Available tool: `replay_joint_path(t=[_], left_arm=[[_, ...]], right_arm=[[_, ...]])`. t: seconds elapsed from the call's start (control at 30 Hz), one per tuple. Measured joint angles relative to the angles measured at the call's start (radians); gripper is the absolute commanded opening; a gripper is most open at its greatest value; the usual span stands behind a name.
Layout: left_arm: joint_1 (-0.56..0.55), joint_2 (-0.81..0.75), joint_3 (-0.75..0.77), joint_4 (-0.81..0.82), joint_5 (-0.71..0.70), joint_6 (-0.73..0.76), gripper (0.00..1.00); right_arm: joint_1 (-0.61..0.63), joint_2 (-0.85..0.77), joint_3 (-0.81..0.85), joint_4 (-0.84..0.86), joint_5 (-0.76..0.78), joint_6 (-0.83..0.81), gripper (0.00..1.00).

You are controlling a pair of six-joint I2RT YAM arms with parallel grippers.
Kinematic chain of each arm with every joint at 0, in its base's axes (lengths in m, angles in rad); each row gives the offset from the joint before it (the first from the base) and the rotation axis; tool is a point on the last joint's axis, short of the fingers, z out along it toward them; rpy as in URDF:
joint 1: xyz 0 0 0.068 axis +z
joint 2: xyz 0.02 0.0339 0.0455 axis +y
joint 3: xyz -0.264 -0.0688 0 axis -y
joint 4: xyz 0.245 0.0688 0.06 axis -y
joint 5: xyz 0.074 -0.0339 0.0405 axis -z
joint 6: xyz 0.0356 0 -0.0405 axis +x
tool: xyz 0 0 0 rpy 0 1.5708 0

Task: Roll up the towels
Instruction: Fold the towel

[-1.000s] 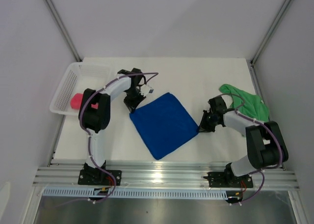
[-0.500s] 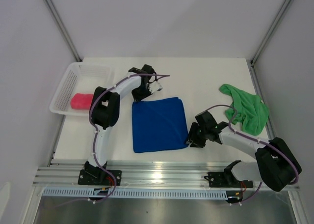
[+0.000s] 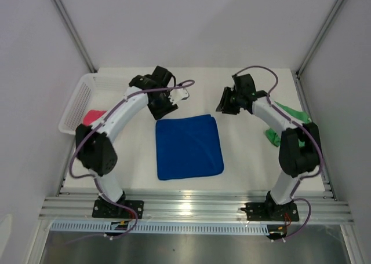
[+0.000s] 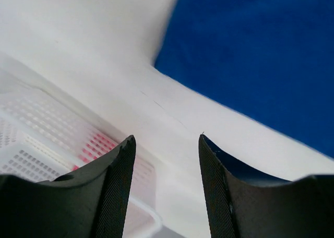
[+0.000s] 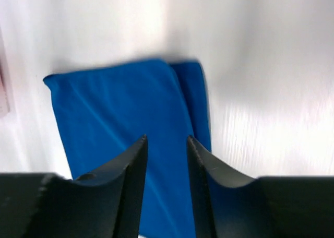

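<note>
left gripper [image 4: 164, 141]: the jaws are spread and nothing is held between them. It is hung over the table just off the 11 o'clock corner of the blue towel.
right gripper [image 5: 167, 140]: the jaws are parted by a narrower gap and nothing is pinched. It is held above the table at about 1 o'clock from the blue towel, clear of it.
blue towel [image 3: 188, 145]: it is laid flat at the middle of the table, squared to the table's edges. A doubled-over strip is seen along one side in the right wrist view.
green towel [image 3: 272, 135]: it is left crumpled at 3 o'clock on the table, beside the right arm.
pink-red towel [image 3: 90, 118]: it is lodged inside the basket, at its near end.
basket [image 3: 78, 102]: white plastic mesh, set at 10 o'clock on the table against the left edge, well apart from the blue towel.
table [image 3: 249, 160]: white and smooth, with a soft sheen. A faint hairline mark is seen in the left wrist view.
rail [image 3: 197, 209]: ribbed aluminium, run along the 6 o'clock edge, with both arm bases bolted to it.
walls [image 3: 191, 26]: pale, plain panels closing three sides.
posts [image 3: 72, 29]: metal, slanted up from the 11 and 1 o'clock corners.
hidden or unclear: most of the green towel is covered by the right arm. The pink-red towel is cut off by the left arm and the basket wall, so its shape cannot be told. Both wrist views are blurred.
</note>
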Motion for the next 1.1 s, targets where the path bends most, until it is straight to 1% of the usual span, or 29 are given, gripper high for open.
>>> replay_joint_path(t=[0.03, 0.1, 0.2, 0.3, 0.4, 0.43, 0.47, 0.53, 0.57, 0.67, 0.73, 0.87, 1.0, 1.07, 1.1], left_arm=[[-0.008, -0.077, -0.055, 0.014, 0.024, 0.0, 0.56], [-0.046, -0.224, -0.192, 0.005, 0.059, 0.003, 0.56], [-0.153, -0.377, -0.414, 0.0, 0.092, 0.015, 0.57], [-0.283, -0.419, -0.64, 0.019, 0.113, 0.027, 0.57], [-0.341, -0.403, -0.774, 0.051, 0.114, 0.027, 0.57], [-0.347, -0.399, -0.8, 0.063, 0.111, 0.027, 0.57], [-0.349, -0.398, -0.816, 0.079, 0.111, 0.027, 0.57], [-0.352, -0.395, -0.837, 0.115, 0.112, 0.028, 0.57], [-0.353, -0.393, -0.842, 0.13, 0.113, 0.028, 0.58], [-0.364, -0.387, -0.862, 0.168, 0.129, 0.028, 0.59], [-0.379, -0.384, -0.88, 0.19, 0.144, 0.027, 0.59], [-0.414, -0.367, -0.903, 0.225, 0.164, 0.027, 0.59], [-0.428, -0.353, -0.916, 0.258, 0.167, 0.027, 0.59], [-0.428, -0.347, -0.924, 0.277, 0.162, 0.027, 0.59], [-0.429, -0.345, -0.924, 0.279, 0.159, 0.027, 0.59]], right_arm=[[-0.002, 0.076, 0.072, 0.018, -0.019, -0.029, 0.41], [-0.002, 0.178, 0.158, 0.043, -0.04, -0.066, 0.44], [-0.002, 0.319, 0.247, 0.061, -0.082, -0.111, 0.45], [-0.002, 0.413, 0.286, 0.063, -0.11, -0.142, 0.44], [-0.002, 0.459, 0.294, 0.063, -0.127, -0.159, 0.41], [-0.002, 0.467, 0.294, 0.063, -0.132, -0.164, 0.39], [-0.002, 0.473, 0.294, 0.064, -0.137, -0.167, 0.34], [-0.002, 0.477, 0.294, 0.066, -0.145, -0.172, 0.27], [-0.002, 0.477, 0.294, 0.069, -0.147, -0.173, 0.19], [-0.002, 0.477, 0.294, 0.083, -0.149, -0.174, 0.09], [-0.002, 0.477, 0.294, 0.084, -0.148, -0.173, 0.08], [-0.004, 0.476, 0.294, 0.08, -0.134, -0.175, 0.02], [-0.005, 0.476, 0.294, 0.075, -0.11, -0.18, 0.04], [-0.005, 0.476, 0.294, 0.074, -0.1, -0.184, 0.15], [-0.005, 0.476, 0.294, 0.074, -0.093, -0.188, 0.24]])
